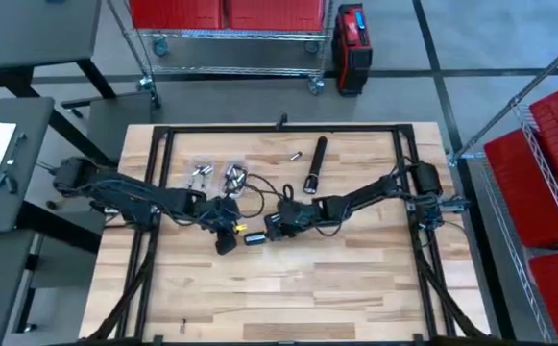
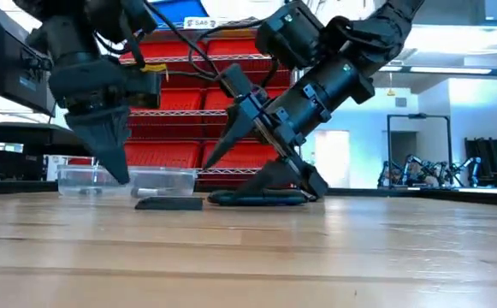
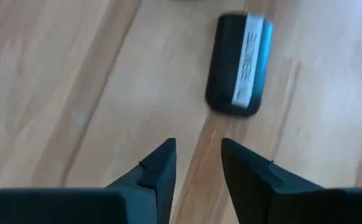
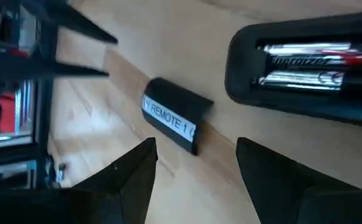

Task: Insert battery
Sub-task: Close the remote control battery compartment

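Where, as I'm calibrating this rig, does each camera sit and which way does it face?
High: overhead, straight down on table; both arms show.
Low: table height, level across; left gripper, right gripper hang from above.
Left wrist: past open left fingers at battery cover.
Right wrist: past open right fingers at remote.
Shared: both wrist views see the battery cover.

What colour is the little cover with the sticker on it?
The battery cover is black with a white label reading "REMOTE 1"; the right wrist view shows it best.

Battery cover point(image 1: 254, 238) on table point(image 1: 355, 288), between left gripper point(image 1: 226, 242) and remote point(image 4: 305, 68).
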Available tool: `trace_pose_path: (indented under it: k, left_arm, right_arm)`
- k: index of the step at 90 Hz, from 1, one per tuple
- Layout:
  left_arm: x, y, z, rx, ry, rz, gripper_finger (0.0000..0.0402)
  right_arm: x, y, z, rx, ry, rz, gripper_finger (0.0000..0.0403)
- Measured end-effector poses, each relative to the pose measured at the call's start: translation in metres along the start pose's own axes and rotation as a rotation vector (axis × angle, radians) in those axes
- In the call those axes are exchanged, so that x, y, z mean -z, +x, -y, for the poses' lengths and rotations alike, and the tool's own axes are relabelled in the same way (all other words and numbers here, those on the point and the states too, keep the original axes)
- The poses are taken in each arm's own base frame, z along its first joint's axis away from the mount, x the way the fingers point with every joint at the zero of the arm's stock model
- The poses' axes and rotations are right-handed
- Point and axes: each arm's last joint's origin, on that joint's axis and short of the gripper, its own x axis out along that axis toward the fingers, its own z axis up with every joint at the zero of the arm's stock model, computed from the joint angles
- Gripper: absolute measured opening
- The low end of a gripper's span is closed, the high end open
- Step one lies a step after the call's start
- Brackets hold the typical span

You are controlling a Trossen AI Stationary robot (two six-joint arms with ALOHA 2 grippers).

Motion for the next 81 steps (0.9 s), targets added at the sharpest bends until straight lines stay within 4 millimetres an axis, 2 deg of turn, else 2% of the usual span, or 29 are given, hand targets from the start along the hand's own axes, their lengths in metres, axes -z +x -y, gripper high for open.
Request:
trace_pose_path:
  k: [24,39,59,81]
  left_arm:
    - [0.004,0.015,0.000,0.013,0.016,-0.016,0.0107]
    - [0.005,0.025,0.008,0.062,0.036,-0.007,0.0107]
    - [0.006,0.028,0.011,0.071,0.044,0.001,0.0107]
    - [0.007,0.028,0.010,0.062,0.064,-0.003,0.0107]
  right_arm:
    - [0.000,0.000,0.000,0.005,0.028,0.018,0.0211]
    - [0.000,0.000,0.000,0.009,0.033,0.024,0.0211]
    - [0.000,0.000,0.000,0.013,0.038,0.031,0.0211]
    - [0.005,0.015,0.007,-0.016,0.079,0.028,0.0211]
